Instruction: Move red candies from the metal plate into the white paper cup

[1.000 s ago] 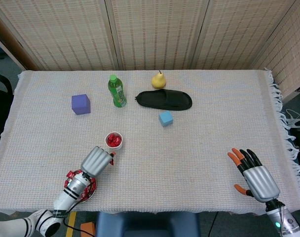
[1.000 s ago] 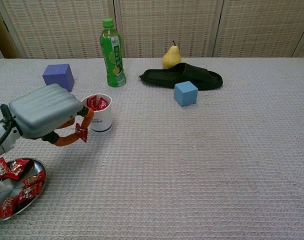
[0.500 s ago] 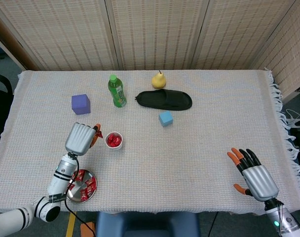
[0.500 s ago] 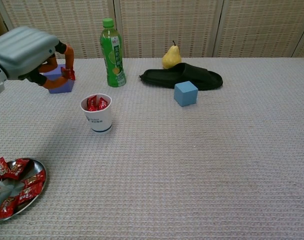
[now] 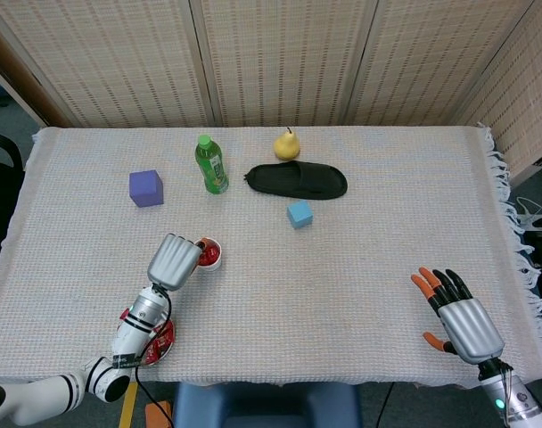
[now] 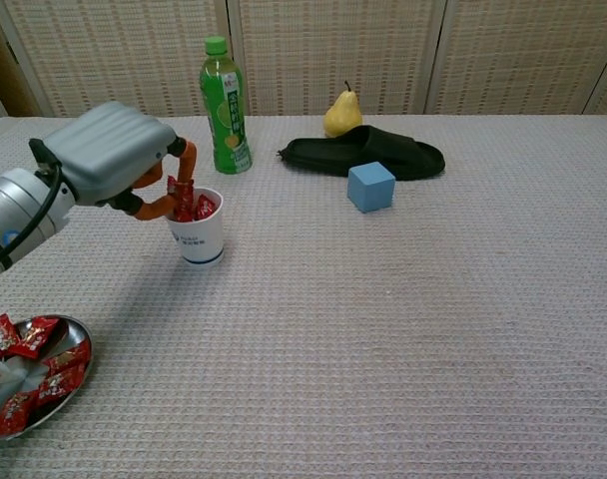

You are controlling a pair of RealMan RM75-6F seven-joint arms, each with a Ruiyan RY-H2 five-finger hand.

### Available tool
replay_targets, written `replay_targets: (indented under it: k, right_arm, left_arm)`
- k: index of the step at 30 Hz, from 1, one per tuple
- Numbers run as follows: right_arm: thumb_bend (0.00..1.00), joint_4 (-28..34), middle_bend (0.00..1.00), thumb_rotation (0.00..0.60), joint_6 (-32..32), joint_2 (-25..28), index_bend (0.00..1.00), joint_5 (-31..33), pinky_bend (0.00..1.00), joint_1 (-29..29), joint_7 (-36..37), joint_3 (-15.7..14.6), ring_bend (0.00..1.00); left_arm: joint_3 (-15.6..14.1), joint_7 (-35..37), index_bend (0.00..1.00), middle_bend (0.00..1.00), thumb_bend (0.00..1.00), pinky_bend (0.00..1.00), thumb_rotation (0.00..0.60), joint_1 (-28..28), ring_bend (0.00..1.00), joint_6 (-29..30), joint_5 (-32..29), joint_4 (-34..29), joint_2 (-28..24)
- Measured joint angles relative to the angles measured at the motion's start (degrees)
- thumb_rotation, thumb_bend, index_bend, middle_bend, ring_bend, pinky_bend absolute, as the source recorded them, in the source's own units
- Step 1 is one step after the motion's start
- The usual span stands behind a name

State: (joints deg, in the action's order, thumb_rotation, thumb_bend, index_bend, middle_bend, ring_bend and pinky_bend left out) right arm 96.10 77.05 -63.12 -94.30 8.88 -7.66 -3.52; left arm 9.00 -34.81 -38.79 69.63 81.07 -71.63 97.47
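The white paper cup (image 6: pixel 196 233) (image 5: pixel 209 256) stands left of the table's middle with red candies in it. My left hand (image 6: pixel 112 155) (image 5: pixel 174 261) hovers just left of the cup's rim and pinches a red candy (image 6: pixel 174 187) over the opening. The metal plate (image 6: pixel 24 401) (image 5: pixel 152 343) lies at the near left corner with several red candies (image 6: pixel 34 361) on it; my left forearm partly covers it in the head view. My right hand (image 5: pixel 460 316) hovers open near the front right edge, holding nothing.
A green bottle (image 6: pixel 224 108), a yellow pear (image 6: pixel 341 113), a black slipper (image 6: pixel 368 153) and a blue cube (image 6: pixel 370 187) sit behind and right of the cup, and a purple cube behind and left of it. Fringed cloth (image 5: pixel 517 223) hangs over the table's right edge.
My left hand, holding a candy, rose from beside the cup toward the purple cube, then came down and right to the cup's rim. The right hand stayed still.
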Motion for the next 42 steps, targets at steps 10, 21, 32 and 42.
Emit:
replay_targets:
  k: [10, 21, 32, 42]
  right_arm:
    - [0.10, 0.5, 0.00, 0.600, 0.3, 0.1, 0.00, 0.8, 0.00, -0.3, -0.9, 0.3, 0.00]
    - [0.10, 0.6, 0.00, 0.600, 0.9, 0.2, 0.00, 0.6, 0.00, -0.6, -0.6, 0.3, 0.00]
    - [0.10, -0.8, 0.00, 0.600, 4.6, -2.1, 0.00, 1.8, 0.00, -2.0, -1.6, 2.2, 0.00]
    - [0.10, -1.4, 0.00, 0.600, 4.3, -3.4, 0.00, 2.1, 0.00, -1.9, -3.6, 2.5, 0.00]
  left_arm:
    - [-0.1, -1.1, 0.29, 1.00, 0.38, 1.00, 0.600, -0.4, 1.00, 0.0, 0.0, 0.4, 1.0]
    - [-1.2, 1.4, 0.19, 0.99, 0.38, 1.00, 0.600, 1.4, 0.99, 2.0, 1.5, -6.5, -3.9]
    - [-10.1, 31.8, 0.03, 0.11, 0.38, 0.17, 0.600, 12.6, 0.03, 8.5, 5.9, -15.6, -20.0]
    - [-15.5, 51.4, 0.00, 0.00, 0.37, 0.12, 0.600, 25.9, 0.00, 24.4, 11.9, -5.7, -26.2]
